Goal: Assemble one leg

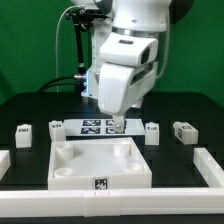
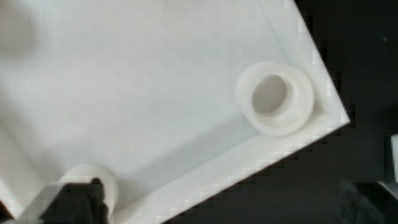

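The large white panel (image 1: 100, 168) with round corner sockets lies at the front middle of the table. Several small white legs stand in a row behind it: two on the exterior view's left (image 1: 23, 131) (image 1: 56, 127) and two on its right (image 1: 152, 131) (image 1: 184, 131). My gripper (image 1: 116, 122) hangs low over the panel's far edge, just in front of the marker board (image 1: 92, 125). In the wrist view the panel (image 2: 143, 100) fills the picture, with a corner socket (image 2: 276, 95) in sight. The gripper (image 2: 222, 205) is open and empty, with one dark finger (image 2: 71, 200) over a second socket.
White rails (image 1: 212, 168) border the work area on the exterior view's right and on its left (image 1: 5, 160). Cables and a stand rise behind the arm. The black table (image 2: 338, 190) shows past the panel's edge.
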Controlling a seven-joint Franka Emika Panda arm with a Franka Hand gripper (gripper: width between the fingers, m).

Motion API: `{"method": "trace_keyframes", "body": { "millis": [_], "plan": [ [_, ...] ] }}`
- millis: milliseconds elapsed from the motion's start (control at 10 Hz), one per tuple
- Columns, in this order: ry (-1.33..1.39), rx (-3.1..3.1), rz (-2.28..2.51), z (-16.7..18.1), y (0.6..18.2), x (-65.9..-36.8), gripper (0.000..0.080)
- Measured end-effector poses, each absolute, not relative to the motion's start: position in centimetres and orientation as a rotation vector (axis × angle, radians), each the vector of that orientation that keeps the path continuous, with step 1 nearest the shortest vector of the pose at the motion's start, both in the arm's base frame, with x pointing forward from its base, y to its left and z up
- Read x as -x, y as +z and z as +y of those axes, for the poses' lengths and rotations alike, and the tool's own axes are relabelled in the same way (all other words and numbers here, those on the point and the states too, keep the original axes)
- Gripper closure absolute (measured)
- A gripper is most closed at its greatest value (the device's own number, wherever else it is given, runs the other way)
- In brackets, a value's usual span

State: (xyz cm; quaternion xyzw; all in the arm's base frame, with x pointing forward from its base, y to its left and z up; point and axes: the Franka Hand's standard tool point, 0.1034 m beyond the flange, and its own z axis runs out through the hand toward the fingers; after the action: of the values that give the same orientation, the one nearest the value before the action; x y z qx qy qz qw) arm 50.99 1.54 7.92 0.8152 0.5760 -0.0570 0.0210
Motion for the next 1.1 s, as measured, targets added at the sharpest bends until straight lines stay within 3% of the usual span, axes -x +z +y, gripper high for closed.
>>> {"method": "trace_keyframes", "body": {
  "millis": [500,1100],
  "plan": [
    [-0.178,-2.531,1.782,1.6,7.9,-50.9,0.0150],
    [-0.227,-2.120,2.354,-3.1,4.8,-48.2,0.0150]
  ]
}}
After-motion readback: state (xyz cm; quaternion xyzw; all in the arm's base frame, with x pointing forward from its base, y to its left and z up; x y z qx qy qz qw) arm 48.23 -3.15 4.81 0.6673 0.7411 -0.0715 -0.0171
